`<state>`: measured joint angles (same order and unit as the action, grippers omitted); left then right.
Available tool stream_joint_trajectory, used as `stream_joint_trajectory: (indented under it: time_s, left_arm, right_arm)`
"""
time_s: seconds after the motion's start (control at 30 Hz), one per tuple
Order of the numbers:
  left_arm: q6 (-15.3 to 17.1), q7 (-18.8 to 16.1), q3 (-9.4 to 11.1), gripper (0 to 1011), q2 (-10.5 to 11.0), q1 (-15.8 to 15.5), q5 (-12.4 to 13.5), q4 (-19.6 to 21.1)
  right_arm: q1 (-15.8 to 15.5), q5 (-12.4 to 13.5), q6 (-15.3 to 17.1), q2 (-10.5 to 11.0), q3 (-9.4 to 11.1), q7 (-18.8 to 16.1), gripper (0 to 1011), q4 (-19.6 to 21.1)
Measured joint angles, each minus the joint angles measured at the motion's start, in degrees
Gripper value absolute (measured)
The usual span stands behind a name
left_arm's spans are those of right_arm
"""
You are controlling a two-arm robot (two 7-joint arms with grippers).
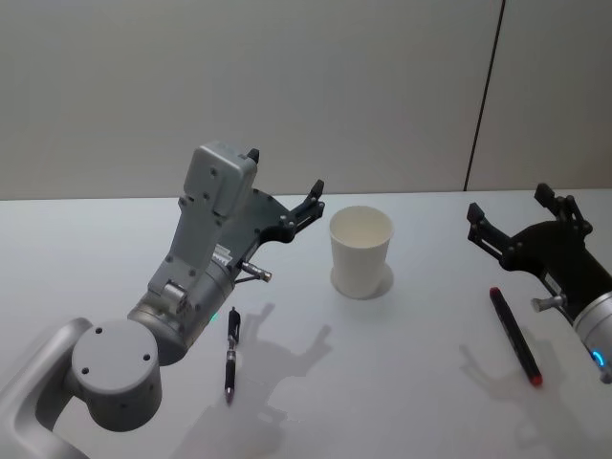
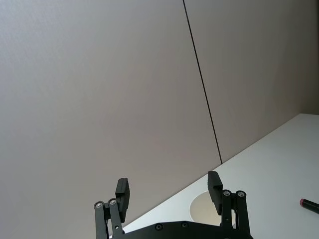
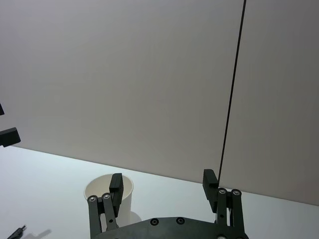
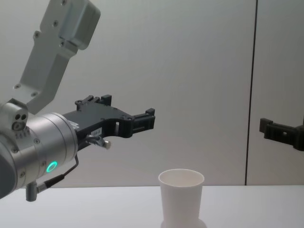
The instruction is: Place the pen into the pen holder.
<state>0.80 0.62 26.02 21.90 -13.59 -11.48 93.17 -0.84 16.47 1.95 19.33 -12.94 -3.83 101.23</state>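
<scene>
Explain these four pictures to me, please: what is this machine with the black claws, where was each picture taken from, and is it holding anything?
This is a robot with two arms, each ending in a black two-fingered hand. The head view looks down from a camera on its head, and the chest view looks across the table from lower down. The two wrist views come from cameras on the arms, looking out past each hand's fingers.

On the white table stands a white cup, the pen holder. Two pens lie flat: a dark pen near the left arm and a red-tipped pen near the right arm.

The left hand hovers above the table beside the cup, and the right hand is on the other side. Both are open and hold nothing.
</scene>
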Motion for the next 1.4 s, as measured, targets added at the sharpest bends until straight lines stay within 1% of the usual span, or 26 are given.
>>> stream_joint_trajectory:
  time_s: [1.03,1.2,1.4]
  left_arm:
    - [0.0,0.0,0.0,1003,0.0,0.0,0.0,0.0]
    - [0.0,0.0,0.0,1003,0.0,0.0,0.0,0.0]
    - [0.0,0.0,0.0,1003,0.0,0.0,0.0,0.0]
  right_arm:
    - [0.0,-0.2,0.0,-0.1,0.0,0.0,1002,0.0]
    - [-0.2,-1.3,0.9,-0.5,-0.5,0.8,1002,0.7]
    - [-0.4,-3.1,3.2,-1.1,-1.1,2.1,1002,2.0]
